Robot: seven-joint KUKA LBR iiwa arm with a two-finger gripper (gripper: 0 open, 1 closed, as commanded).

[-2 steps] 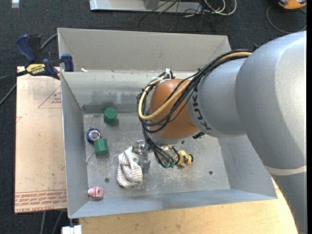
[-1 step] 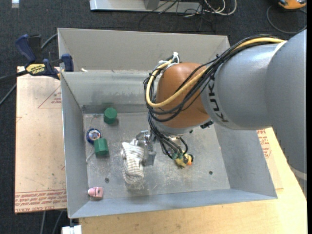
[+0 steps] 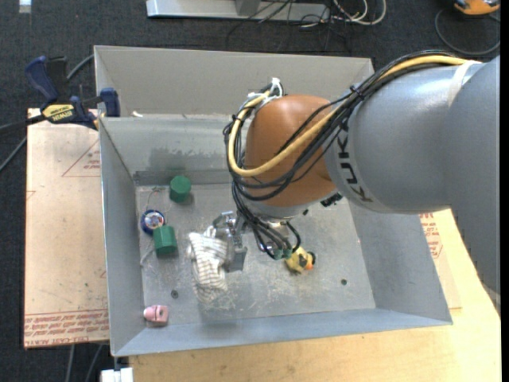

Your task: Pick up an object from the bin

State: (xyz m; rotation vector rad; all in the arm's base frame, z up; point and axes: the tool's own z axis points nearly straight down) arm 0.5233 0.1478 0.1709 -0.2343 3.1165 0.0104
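My gripper [image 3: 231,245] reaches down to the middle of the bin floor, below the orange cover. Its grey metal fingers stand at the upper right edge of a crumpled white checked cloth [image 3: 208,267], touching or just above it. I see nothing clearly held between the fingers. A small yellow toy with a dark part [image 3: 300,260] lies just right of the gripper. A green block [image 3: 165,241] sits to the left of the cloth.
A green cylinder [image 3: 180,188] stands near the back left. A small blue and white round thing [image 3: 152,220] lies by the left wall. A pink piece [image 3: 157,315] rests in the front left corner. The arm covers the bin's right and back.
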